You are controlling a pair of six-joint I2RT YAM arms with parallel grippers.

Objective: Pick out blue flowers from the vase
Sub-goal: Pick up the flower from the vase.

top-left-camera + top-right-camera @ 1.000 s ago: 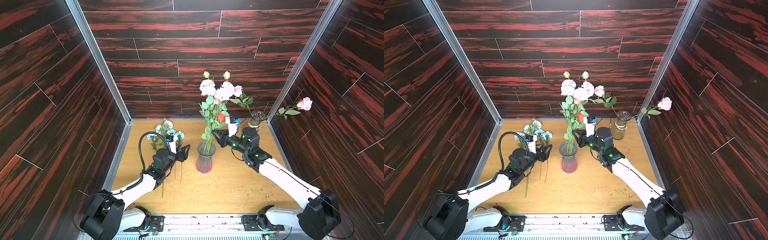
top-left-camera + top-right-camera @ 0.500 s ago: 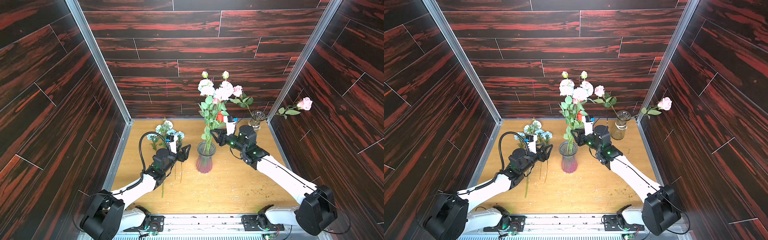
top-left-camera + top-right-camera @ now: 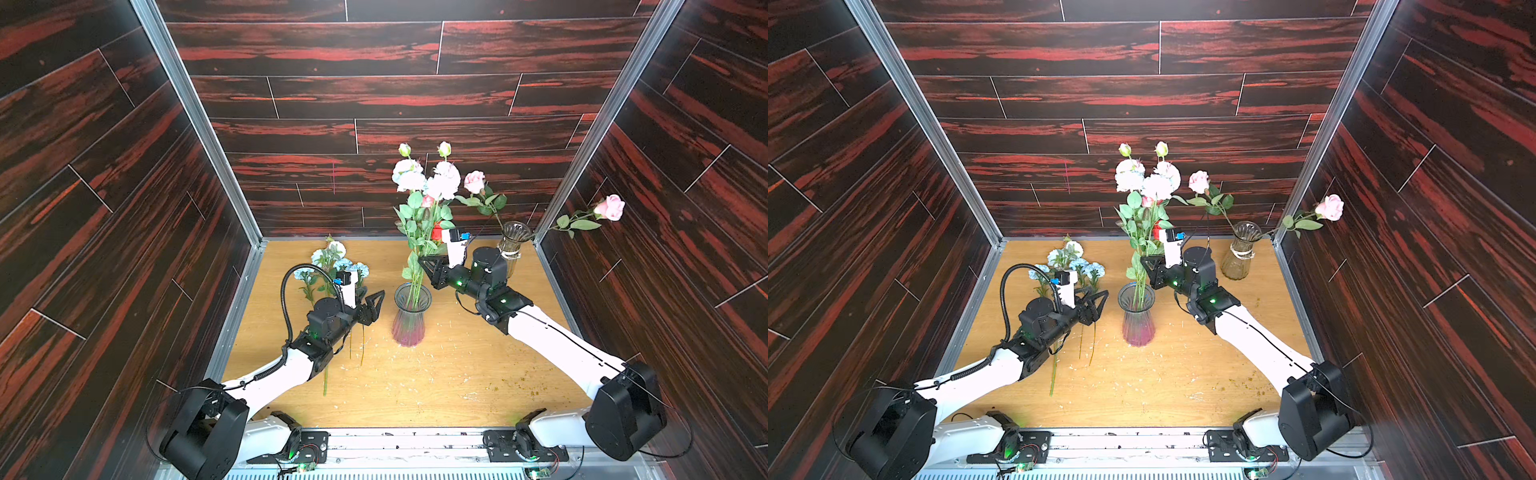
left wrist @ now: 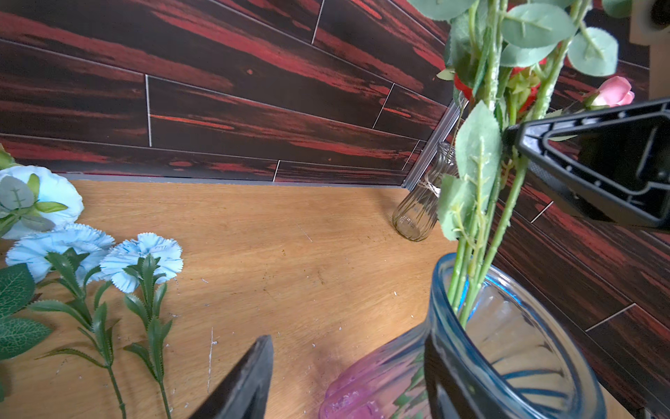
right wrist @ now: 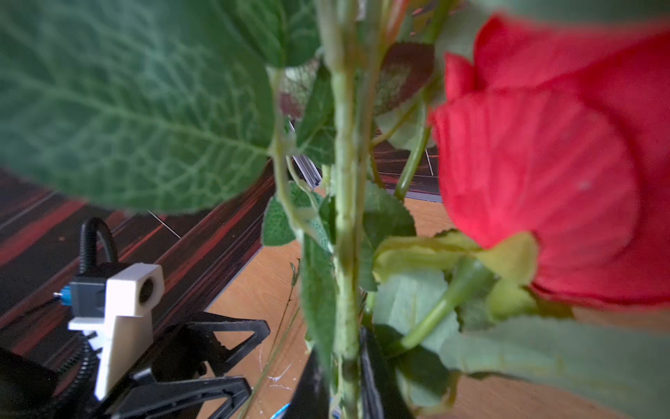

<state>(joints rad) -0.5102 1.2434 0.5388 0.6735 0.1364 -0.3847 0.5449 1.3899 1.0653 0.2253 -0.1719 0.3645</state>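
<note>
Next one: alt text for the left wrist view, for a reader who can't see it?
The right gripper grips green stems standing in a blue-rimmed glass vase close to the camera, with the open left gripper at the vase's side. Blue flowers lie on the wooden table, and a small clear ribbed vase stands in the far corner.

Blue flowers [image 4: 141, 254] lie flat on the table [image 4: 290, 235], blooms toward the wall [image 4: 217, 90]. Left gripper [image 4: 348, 341]: jaws apart, one finger over bare table, the other against the vase [image 4: 435, 301]; contact unclear. Green stems [image 4: 504, 225] stand in the vase. The right gripper [image 4: 522, 141] has one black fingertip at the stems. A red rose [image 4: 460, 85] shows behind them, a pink bud [image 4: 614, 92] beyond. A glass jar [image 4: 417, 214] stands in the corner.
</note>
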